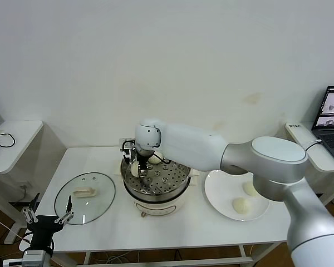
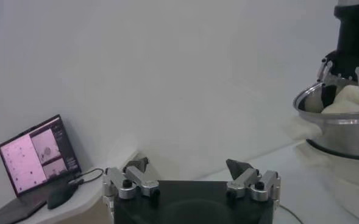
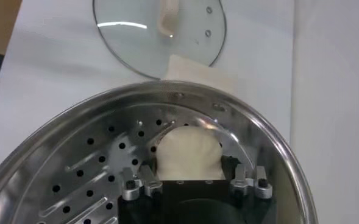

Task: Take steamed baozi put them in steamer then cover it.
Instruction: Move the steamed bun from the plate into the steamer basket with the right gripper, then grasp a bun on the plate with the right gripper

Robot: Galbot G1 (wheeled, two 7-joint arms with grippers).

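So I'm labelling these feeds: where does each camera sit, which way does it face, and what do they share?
Head view: high on the robot, looking down at the table; both arms show.
Left wrist view: low beside the table, facing across it; the open left gripper shows.
Right wrist view: above the steamer, looking in; the right gripper flanks a baozi.
All three views share the steamer; the head and right wrist views share the glass lid.

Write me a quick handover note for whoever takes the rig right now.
Right end effector: inside the steamer, fingers apart around a bun resting on the tray; looks just released.
Left end effector: open, parked off the table's front left corner, near the glass lid.
Done: two buns visible in the steamer, one partly behind the right wrist.
Left: two buns on the plate, then the lid.
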